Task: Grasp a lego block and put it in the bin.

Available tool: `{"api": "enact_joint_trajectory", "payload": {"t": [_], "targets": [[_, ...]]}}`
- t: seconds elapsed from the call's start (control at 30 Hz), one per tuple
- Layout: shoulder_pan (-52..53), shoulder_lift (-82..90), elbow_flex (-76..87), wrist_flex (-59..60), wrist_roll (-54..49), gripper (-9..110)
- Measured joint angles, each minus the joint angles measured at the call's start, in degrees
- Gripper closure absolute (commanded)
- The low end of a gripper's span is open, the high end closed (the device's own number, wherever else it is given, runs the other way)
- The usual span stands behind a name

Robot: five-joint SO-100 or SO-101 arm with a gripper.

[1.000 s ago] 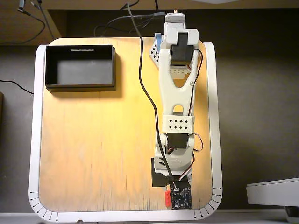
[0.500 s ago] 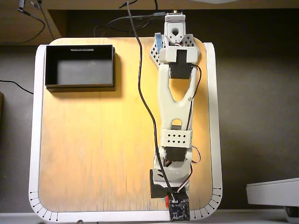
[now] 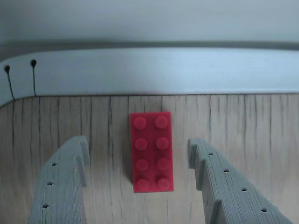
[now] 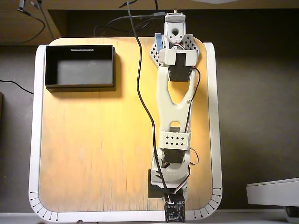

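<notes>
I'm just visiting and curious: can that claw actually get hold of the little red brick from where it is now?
Probably yes. In the wrist view the gripper is open, its fingers apart on either side of the lego block, which lies flat on the table with nothing between them.

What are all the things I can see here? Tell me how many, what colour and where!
lego block: one, red, flat on the wood between the open fingers, seen in the wrist view.
bin: one, black, far left corner of the table in the overhead view, nothing in it.
table: one, pale wood with a white rim and black tick marks along its curved near edge.
cable: one, black, running along the arm.
arm: one, white, stretched down the table's right side.
fingers: two, grey, open, either side of the block.
</notes>
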Motion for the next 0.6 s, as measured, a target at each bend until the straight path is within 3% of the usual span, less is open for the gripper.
{"api": "enact_joint_trajectory", "payload": {"t": [0.6], "targets": [[0.79,-1.32,-0.09,0.00,-1.32,80]]}}
